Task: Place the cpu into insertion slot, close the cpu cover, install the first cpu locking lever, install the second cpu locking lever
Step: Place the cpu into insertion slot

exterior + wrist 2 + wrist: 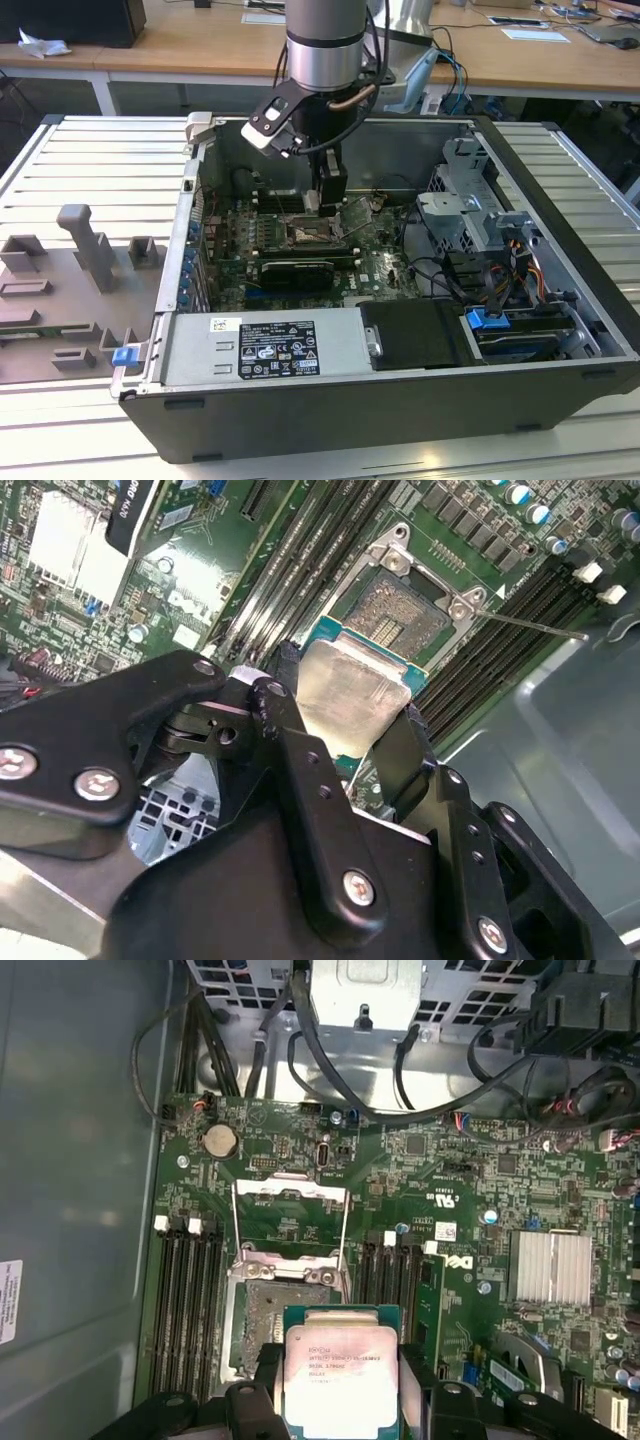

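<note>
While my hand (pixel 340 1405) is clamped on the cpu (pixel 340 1360) close by the insertion slot (pixel 262 1310), I'd want it level and squared to the rim before lowering.

Hand (pixel 348 702) clamped, arm (pixel 325 45) upright.

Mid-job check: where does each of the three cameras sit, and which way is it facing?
Exterior view: off the arm, above the open computer case, looking down inside; the arm and gripper show.
Second wrist view: at the wrist, looking along the gripper to the cpu it grips.
First wrist view: at the wrist, looking onto the green board; gripper shows.
Shared: both wrist views show the cpu close to the insertion slot.
</note>
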`<state>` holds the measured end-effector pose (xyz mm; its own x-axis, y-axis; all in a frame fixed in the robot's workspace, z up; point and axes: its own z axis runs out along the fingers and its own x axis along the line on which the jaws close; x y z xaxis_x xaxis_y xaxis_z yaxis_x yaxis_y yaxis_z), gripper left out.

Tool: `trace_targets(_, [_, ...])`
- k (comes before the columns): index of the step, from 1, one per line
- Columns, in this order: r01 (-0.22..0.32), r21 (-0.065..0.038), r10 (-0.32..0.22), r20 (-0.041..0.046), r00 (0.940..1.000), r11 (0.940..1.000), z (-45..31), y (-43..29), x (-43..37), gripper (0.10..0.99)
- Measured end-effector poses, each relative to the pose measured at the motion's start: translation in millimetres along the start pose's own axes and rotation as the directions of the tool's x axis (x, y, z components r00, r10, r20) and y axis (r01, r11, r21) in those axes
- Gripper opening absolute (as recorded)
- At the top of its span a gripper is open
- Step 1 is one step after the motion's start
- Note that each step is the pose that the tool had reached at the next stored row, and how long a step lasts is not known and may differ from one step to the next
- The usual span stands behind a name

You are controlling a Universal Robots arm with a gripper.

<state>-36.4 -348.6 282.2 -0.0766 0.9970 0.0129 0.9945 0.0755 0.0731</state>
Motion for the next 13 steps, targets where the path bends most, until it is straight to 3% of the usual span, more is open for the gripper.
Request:
trace_targets(8, [0.0,0.003,0.0,-0.0004,1.0,1.0,14.0,-0.6,5.1,0.541])
trace_targets(13, [-0.006,0.004,0.006,-0.0001,1.0,1.0,24.7,-0.6,15.1,0.541])
